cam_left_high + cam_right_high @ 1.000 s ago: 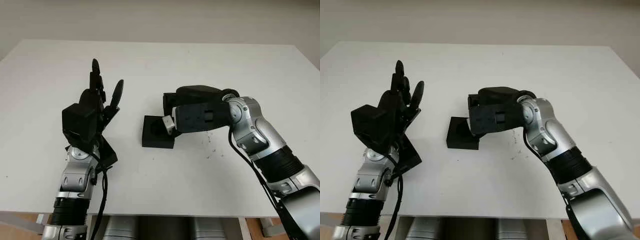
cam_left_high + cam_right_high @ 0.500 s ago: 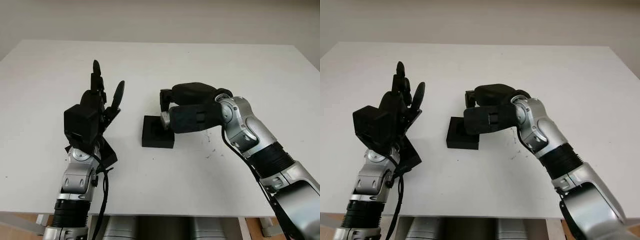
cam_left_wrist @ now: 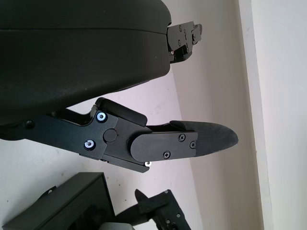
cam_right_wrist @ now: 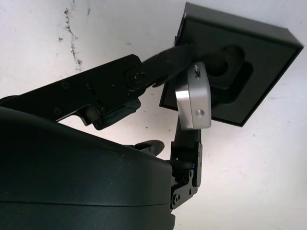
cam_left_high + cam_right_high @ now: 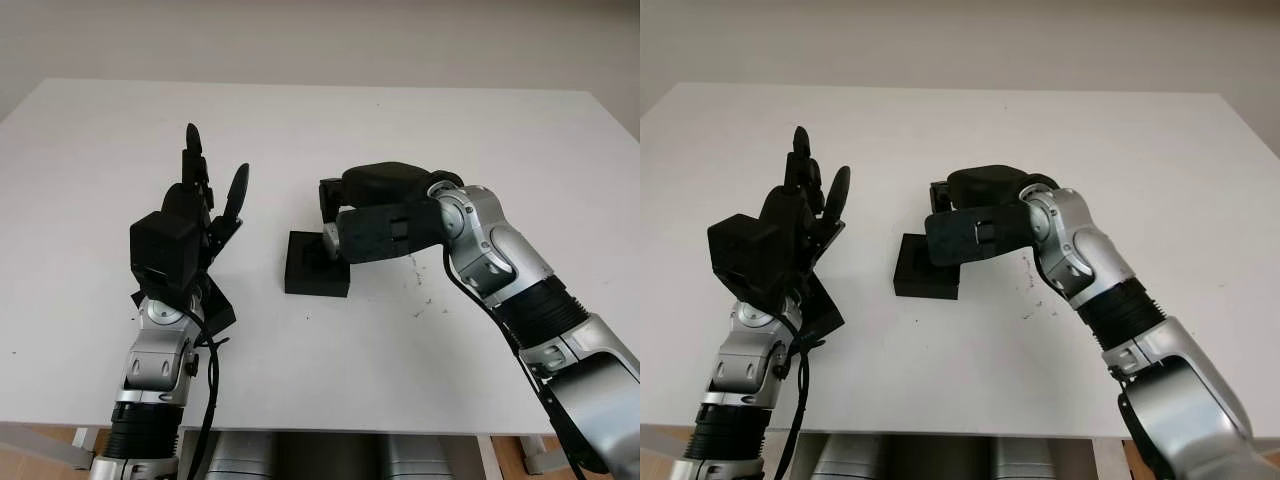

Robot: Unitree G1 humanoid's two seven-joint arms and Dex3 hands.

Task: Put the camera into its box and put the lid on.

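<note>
The right hand (image 4: pixel 189 103) pinches the small silver block-shaped camera (image 4: pixel 194 98) between its black fingers just above the black square box with its moulded recess (image 4: pixel 261 57), which sits on the white table (image 5: pixel 400 130) at the centre of the head views. The step in hand appears to be seating the camera; next it must be lowered squarely into the recess and released. The left hand (image 5: pixel 195 215) is raised at the left of the frame, holding nothing, fingers extended.
</note>
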